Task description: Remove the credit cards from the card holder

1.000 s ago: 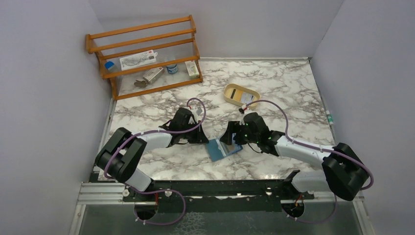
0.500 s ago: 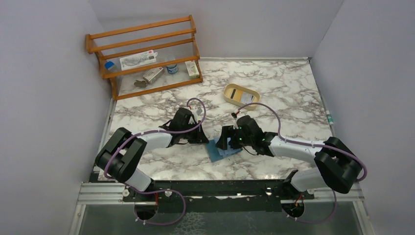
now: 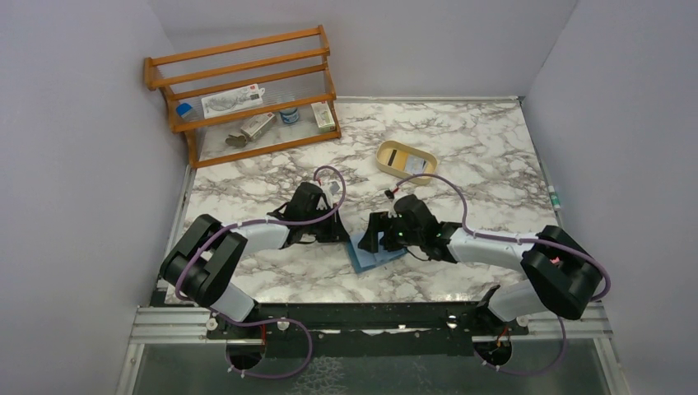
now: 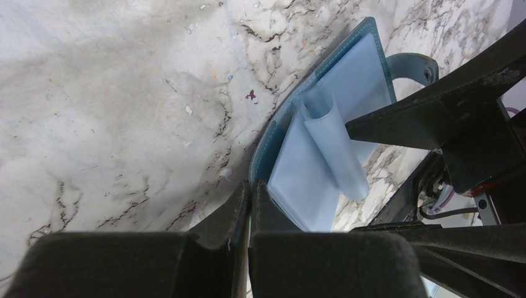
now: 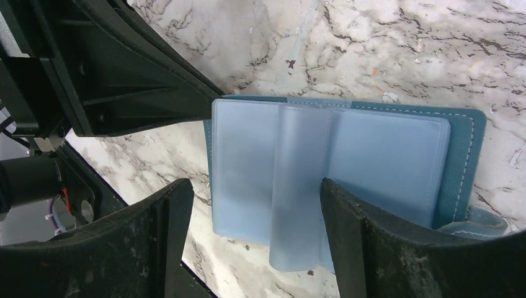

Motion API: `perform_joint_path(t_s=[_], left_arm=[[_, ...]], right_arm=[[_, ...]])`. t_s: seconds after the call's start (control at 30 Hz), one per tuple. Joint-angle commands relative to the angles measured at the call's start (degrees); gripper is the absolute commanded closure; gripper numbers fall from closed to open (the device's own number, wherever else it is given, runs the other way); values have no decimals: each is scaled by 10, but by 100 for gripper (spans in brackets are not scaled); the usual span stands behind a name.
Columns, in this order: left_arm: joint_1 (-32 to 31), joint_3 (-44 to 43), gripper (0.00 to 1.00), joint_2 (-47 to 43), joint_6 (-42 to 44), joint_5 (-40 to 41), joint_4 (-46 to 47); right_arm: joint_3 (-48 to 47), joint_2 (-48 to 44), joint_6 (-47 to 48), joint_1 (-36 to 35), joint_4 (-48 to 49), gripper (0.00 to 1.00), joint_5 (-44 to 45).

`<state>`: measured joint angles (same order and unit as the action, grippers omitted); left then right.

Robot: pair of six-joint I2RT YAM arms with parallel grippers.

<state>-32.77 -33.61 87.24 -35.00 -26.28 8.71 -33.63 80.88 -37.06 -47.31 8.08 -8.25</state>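
The holder (image 5: 464, 155) is grainy teal leather-like material with pale stitching, its sleeves (image 5: 384, 161) smooth frosted plastic, on a matt marbled table (image 5: 403, 49); the right claw (image 5: 254, 205) is rough black plastic.

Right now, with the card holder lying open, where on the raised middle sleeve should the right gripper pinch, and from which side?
Probably its free end, from above: the middle sleeve stands up off the open card holder along the fold, its flat faces toward the fingers of the open right gripper, which straddles it.
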Motion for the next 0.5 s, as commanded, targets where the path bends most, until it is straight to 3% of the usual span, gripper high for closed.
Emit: perform_joint_path(t_s=[0.0,0.07,0.2,0.47], left_arm=[[-5,10,100,-9,-5,-2,9],[-5,8,100,-8,-6,-5,9],[-5,5,100,-8,-7,-13,10],[-5,13,100,0,-26,-46,43]], right_arm=[[12,5,-4,-5,8,20,14],[12,0,0,-5,-11,22,40],[6,-18,14,-5,-59,36,101],[-7,-34,39,-5,-124,37,177]])
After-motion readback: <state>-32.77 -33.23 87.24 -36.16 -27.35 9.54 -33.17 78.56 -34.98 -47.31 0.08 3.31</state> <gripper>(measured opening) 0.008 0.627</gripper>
